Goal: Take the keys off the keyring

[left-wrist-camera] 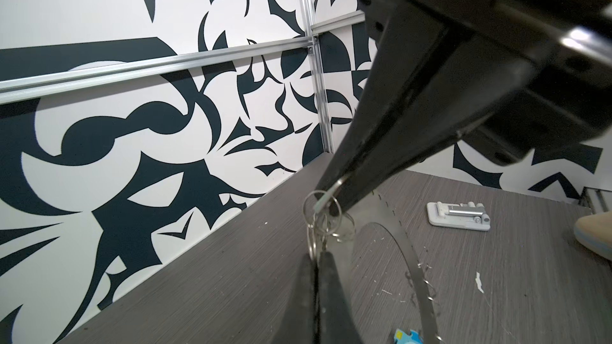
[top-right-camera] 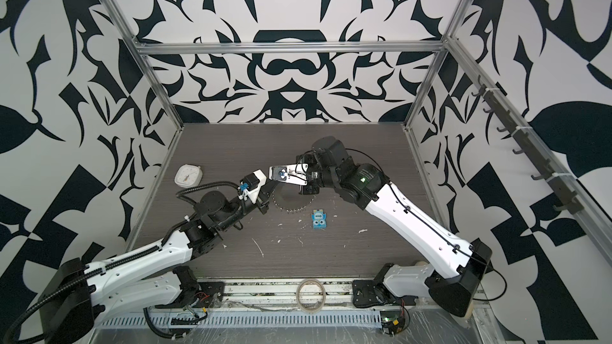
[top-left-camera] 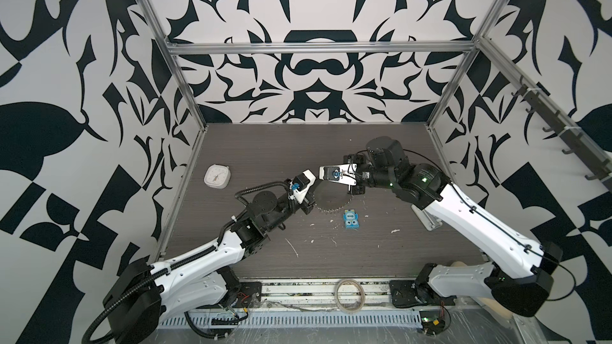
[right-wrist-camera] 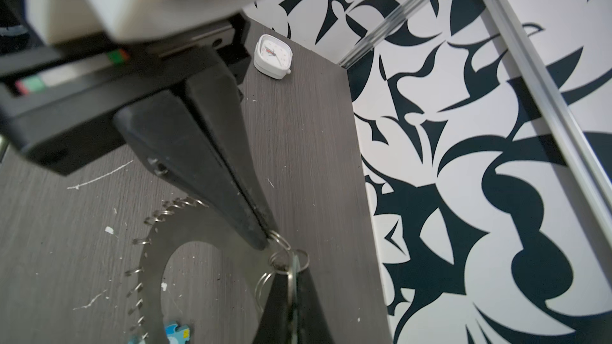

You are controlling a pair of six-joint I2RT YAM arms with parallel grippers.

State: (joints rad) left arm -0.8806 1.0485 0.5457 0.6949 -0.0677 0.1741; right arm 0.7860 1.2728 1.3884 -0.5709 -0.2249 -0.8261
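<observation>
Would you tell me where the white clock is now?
In both top views the white clock lies at the table's left edge, beyond the left arm.

Two arms reach inward, tips meeting.
Left gripper (left-wrist-camera: 317,254) and right gripper (right-wrist-camera: 291,279): jaws pressed together, tips almost touching.

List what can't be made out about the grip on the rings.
- Key tag: only a sliver shows in the right wrist view; the right gripper covers the rest.
- Small rings: overlapping in the left wrist view; which one the left gripper pinches is unclear.
- Keyring: in both top views, the arms cover its far side.
</observation>
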